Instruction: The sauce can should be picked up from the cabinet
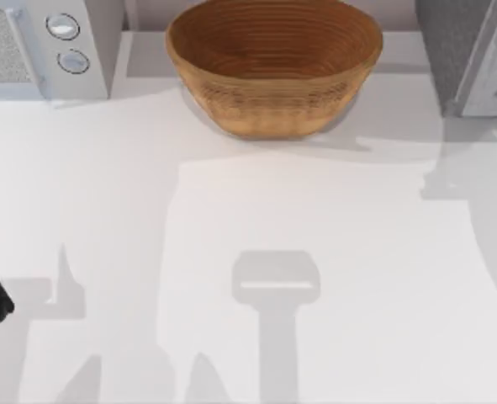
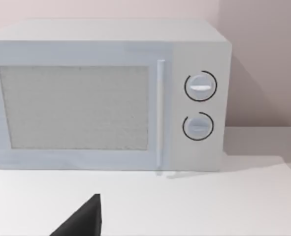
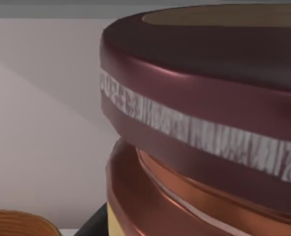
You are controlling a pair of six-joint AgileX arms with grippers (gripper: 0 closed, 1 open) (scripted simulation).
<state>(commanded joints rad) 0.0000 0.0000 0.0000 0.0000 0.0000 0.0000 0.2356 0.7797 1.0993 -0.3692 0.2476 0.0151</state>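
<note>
Maroon-rimmed can [image 3: 209, 123] sits right up against the right wrist camera with basket [image 3: 17, 223] behind, so it looks grabbed or close, but finger state I can't tell.

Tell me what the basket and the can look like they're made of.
The basket looks like woven wicker or cane, matte tan: ribbed coils ring its inside and wall. The sauce can, seen close in the right wrist view, looks like glossy metal: smooth maroon rim with soft highlights, a coppery band below. It could be lacquered plastic.
</note>
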